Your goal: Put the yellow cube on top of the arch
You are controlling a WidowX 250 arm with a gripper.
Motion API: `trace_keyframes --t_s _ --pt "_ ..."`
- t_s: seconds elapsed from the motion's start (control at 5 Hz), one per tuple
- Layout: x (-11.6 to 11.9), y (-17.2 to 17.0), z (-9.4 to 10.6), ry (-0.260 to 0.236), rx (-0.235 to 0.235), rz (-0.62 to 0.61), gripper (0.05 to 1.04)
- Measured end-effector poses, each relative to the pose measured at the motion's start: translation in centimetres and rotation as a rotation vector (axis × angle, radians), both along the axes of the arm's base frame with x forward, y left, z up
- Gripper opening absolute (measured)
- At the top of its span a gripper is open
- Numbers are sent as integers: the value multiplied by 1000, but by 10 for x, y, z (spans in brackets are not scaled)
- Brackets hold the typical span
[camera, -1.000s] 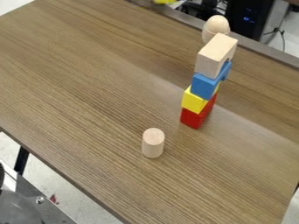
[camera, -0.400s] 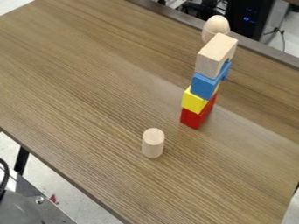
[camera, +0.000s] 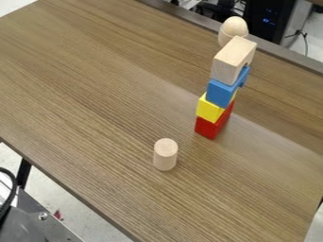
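A stack of blocks stands on the right half of the table. Its top piece is a natural wood arch, lying on a blue block that also seems to have a notch. Under the blue block is a yellow block, and a red block forms the bottom, resting on the table. Nothing lies on the wooden arch. The layers sit slightly out of line with one another.
A wooden cylinder stands upright left of and nearer than the stack. Behind the stack is a rounded wooden piece, close to the table's far edge. A black cable hangs over grey equipment at the lower left.
A yellow thing at the top edge has left the view. At the lower left, the black cable has shifted and more of it is visible. The stack and the cylinder stand where they were.
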State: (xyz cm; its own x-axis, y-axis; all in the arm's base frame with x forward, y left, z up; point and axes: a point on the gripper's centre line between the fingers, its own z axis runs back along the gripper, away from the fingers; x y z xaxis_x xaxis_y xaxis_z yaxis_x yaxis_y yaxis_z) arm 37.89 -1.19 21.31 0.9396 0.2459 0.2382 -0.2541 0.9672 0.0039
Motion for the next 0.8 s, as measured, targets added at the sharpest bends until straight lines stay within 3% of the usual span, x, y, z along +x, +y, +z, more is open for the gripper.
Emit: trace_keyframes --t_s 0.4,0.8 --pt "-23 -28 -4 50 13 -90 605" --pt "-27 -39 -27 122 23 -142 604"
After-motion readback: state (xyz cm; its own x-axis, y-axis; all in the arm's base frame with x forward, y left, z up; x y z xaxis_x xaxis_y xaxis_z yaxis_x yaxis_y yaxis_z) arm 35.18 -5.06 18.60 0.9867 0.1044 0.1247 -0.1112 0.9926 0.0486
